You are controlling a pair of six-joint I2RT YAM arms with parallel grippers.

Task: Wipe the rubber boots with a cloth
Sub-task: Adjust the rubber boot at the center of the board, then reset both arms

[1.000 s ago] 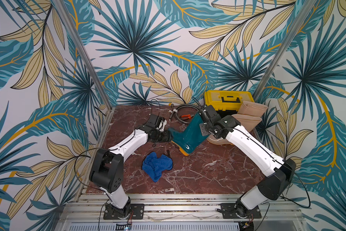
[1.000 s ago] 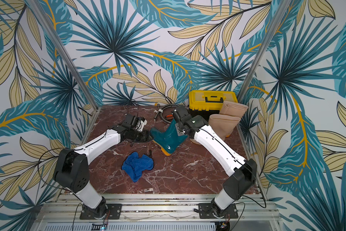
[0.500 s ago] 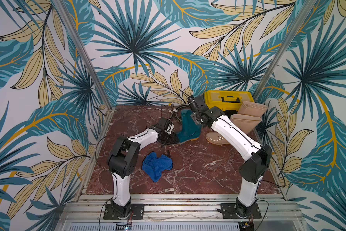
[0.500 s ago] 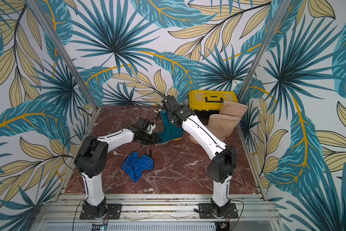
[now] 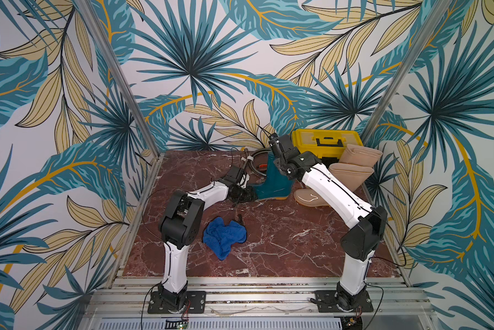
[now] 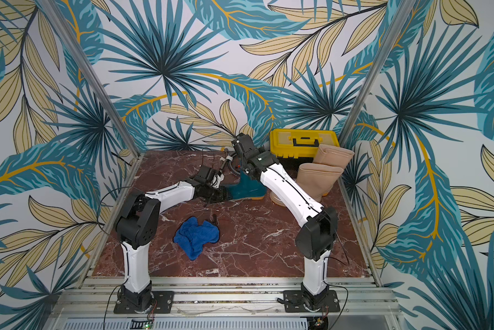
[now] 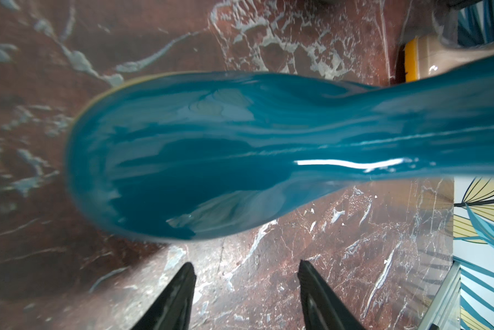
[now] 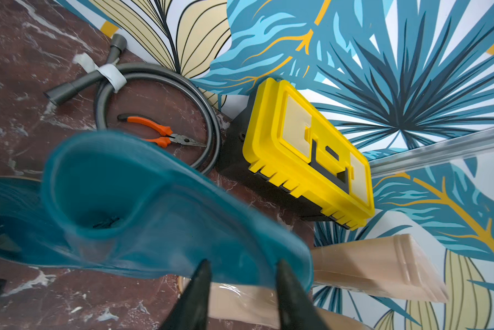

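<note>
Nearest us, toward seven o'clock on the marble table [image 5: 282,243], the blue cloth [image 5: 224,237] lies crumpled, well apart from both arms. Beyond it, toward twelve, the teal boot [image 5: 271,183] stands upright with its toe pointing to nine.

The left gripper [image 7: 245,265] sits just off that toe. Only its wrist view shows the pincer released, its fingers spread over bare marble with nothing between them. The right gripper [image 8: 241,265] is at the boot's cuff, likewise released, with the blurred rim just past its tips.

At two o'clock stand the beige boots [image 5: 351,175], one behind the other. At one o'clock the yellow toolbox [image 5: 325,143] has its lid closed, so we cannot see its contents.

The right wrist view best shows the orange pliers [image 8: 160,134] lying inside the coiled grey hose [image 8: 215,134]. It also looks down the teal boot's open shaft.
</note>
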